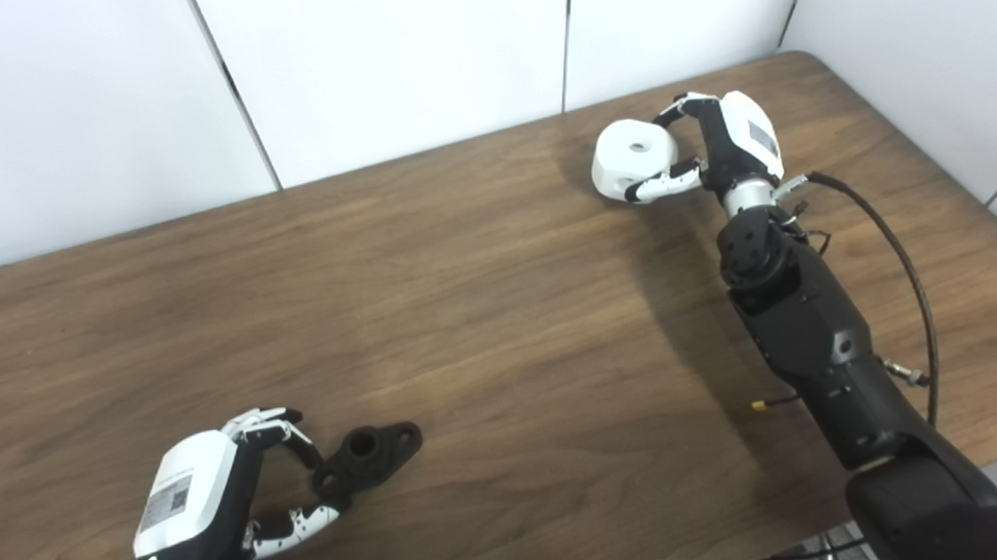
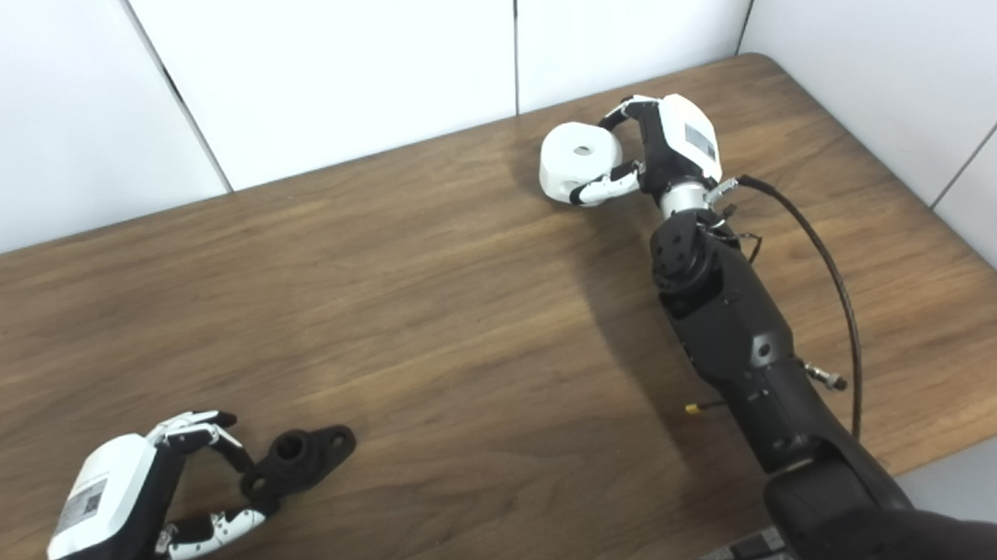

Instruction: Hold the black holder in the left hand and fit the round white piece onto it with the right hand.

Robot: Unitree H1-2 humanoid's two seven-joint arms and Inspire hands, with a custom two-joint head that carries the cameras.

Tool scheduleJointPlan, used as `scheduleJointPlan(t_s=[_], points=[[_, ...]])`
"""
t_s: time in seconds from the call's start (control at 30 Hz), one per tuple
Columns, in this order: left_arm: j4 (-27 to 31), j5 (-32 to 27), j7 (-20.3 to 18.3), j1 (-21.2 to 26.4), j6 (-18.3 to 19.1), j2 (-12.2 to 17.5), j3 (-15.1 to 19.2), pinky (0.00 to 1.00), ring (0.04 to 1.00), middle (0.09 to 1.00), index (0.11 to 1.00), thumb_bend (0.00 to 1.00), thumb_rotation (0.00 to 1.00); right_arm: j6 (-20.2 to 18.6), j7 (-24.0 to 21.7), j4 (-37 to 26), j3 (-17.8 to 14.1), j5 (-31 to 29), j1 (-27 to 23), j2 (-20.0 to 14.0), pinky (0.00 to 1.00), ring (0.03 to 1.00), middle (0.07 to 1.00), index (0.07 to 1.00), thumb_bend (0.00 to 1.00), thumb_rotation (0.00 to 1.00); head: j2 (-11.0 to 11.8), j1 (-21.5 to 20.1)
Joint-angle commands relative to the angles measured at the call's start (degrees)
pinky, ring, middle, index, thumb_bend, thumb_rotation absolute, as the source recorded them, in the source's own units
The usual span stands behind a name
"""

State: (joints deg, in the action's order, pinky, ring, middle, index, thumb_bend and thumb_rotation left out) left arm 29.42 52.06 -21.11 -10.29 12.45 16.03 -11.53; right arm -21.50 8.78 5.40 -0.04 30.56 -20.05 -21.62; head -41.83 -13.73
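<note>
The black holder [image 1: 369, 456], a small flanged part with a raised round hub, lies flat on the wooden table [image 1: 484, 331] near its front left. My left hand [image 1: 213, 494] reaches it from the left, its fingers [image 1: 302, 442] and thumb pinching the holder's near-left lobe. At the far right the round white piece [image 1: 633, 156], a thick disc with a small centre hole, is held just above the table, slightly tilted. My right hand [image 1: 724, 148] is closed on it from the right, fingers curled over its far edge and thumb against its near side.
White wall panels [image 1: 388, 66] stand along the table's far edge and right side. A black cable [image 1: 901, 254] loops beside the right forearm. The table's front edge runs close below the left hand.
</note>
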Motion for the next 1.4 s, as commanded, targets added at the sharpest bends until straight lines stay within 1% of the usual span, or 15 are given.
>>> scheduleJointPlan(t_s=[0.0,0.03,0.07,0.2,0.33,0.47,0.5,0.63,0.73,0.83,0.93,1.1,1.23,1.37], points=[[-1.1,1.1,-3.0,-1.4,2.6,0.1,-0.5,0.78,0.857,0.791,0.487,0.52,0.04,2.4,-0.6,-4.0,-0.6,0.0,-1.1,-2.8,0.87,0.917,0.852,0.486,0.52,0.14,-0.3,1.6],[-1.1,1.4,-3.1,-1.3,2.7,-0.1,-0.8,0.78,0.856,0.789,0.487,0.52,0.04,2.2,-1.2,-5.1,-0.6,0.1,-0.7,-3.1,0.88,0.916,0.854,0.486,0.52,0.14,-0.3,1.9],[-1.0,1.8,-3.1,-1.3,2.7,-0.5,-1.0,0.78,0.854,0.786,0.487,0.52,0.04,2.1,-1.8,-6.3,-0.7,0.1,-0.2,-3.5,0.87,0.914,0.854,0.486,0.52,0.14,-0.7,3.7],[-1.4,3.0,-2.7,-1.1,2.6,-1.7,-2.0,0.78,0.85,0.784,0.487,0.52,0.04,2.0,-4.5,-11.0,-1.0,-0.7,1.5,-4.4,0.86,0.906,0.848,0.486,0.52,0.14,-1.0,7.3],[-2.7,4.1,-1.2,-1.2,1.8,-2.7,-2.7,0.78,0.848,0.782,0.487,0.52,0.05,2.9,-6.1,-14.3,-0.9,-1.2,3.0,-4.8,0.84,0.898,0.843,0.485,0.52,0.14,-1.3,9.7],[-3.5,5.2,-0.6,-1.0,1.7,-3.5,-3.5,0.79,0.851,0.782,0.487,0.52,0.05,3.5,-7.7,-17.4,-0.8,-1.8,4.1,-4.5,0.83,0.895,0.84,0.485,0.52,0.14,-1.6,12.3],[-3.6,5.4,-0.6,-0.9,1.7,-3.7,-3.6,0.79,0.852,0.782,0.487,0.52,0.05,3.6,-7.9,-17.9,-0.8,-2.0,4.2,-4.4,0.83,0.895,0.839,0.485,0.52,0.14,-1.6,12.3],[-4.4,6.1,-0.5,-0.6,2.0,-4.8,-3.9,0.8,0.861,0.789,0.487,0.52,0.05,4.2,-9.7,-20.7,-0.6,-3.4,5.0,-4.0,0.86,0.897,0.835,0.484,0.52,0.14,-1.8,14.4],[-5.1,6.9,-0.1,-0.3,1.6,-5.2,-4.3,0.8,0.859,0.788,0.487,0.52,0.05,3.1,-11.9,-23.6,0.2,-3.3,5.7,-3.9,0.88,0.901,0.836,0.485,0.52,0.14,-1.9,15.6],[-5.4,7.4,-0.2,-0.1,2.0,-5.6,-4.8,0.81,0.865,0.791,0.487,0.52,0.05,3.0,-13.5,-25.9,1.0,-3.1,6.6,-3.5,0.88,0.89,0.823,0.485,0.52,0.14,-2.1,16.3],[-5.7,7.5,0.0,0.1,2.4,-6.3,-5.0,0.82,0.868,0.79,0.487,0.52,0.05,1.8,-15.7,-28.8,2.1,-2.9,7.6,-2.9,0.89,0.887,0.817,0.484,0.52,0.14,-2.1,17.0],[-6.4,8.7,0.2,0.6,2.7,-6.9,-5.7,0.82,0.865,0.79,0.487,0.52,0.05,0.1,-19.1,-32.4,4.3,-2.3,9.1,-1.7,0.87,0.89,0.823,0.483,0.52,0.14,-2.1,18.0],[-6.7,9.6,-0.2,1.0,3.7,-7.7,-6.1,0.83,0.877,0.796,0.487,0.52,0.05,-0.7,-21.6,-34.4,6.0,-2.3,9.8,-0.4,0.89,0.903,0.831,0.483,0.52,0.14,-2.0,18.5],[-7.3,10.3,-0.3,1.4,4.1,-8.1,-6.7,0.83,0.882,0.799,0.488,0.52,0.05,-0.4,-23.9,-35.6,8.2,-2.0,10.6,0.3,0.87,0.912,0.839,0.483,0.52,0.14,-1.9,18.9]])
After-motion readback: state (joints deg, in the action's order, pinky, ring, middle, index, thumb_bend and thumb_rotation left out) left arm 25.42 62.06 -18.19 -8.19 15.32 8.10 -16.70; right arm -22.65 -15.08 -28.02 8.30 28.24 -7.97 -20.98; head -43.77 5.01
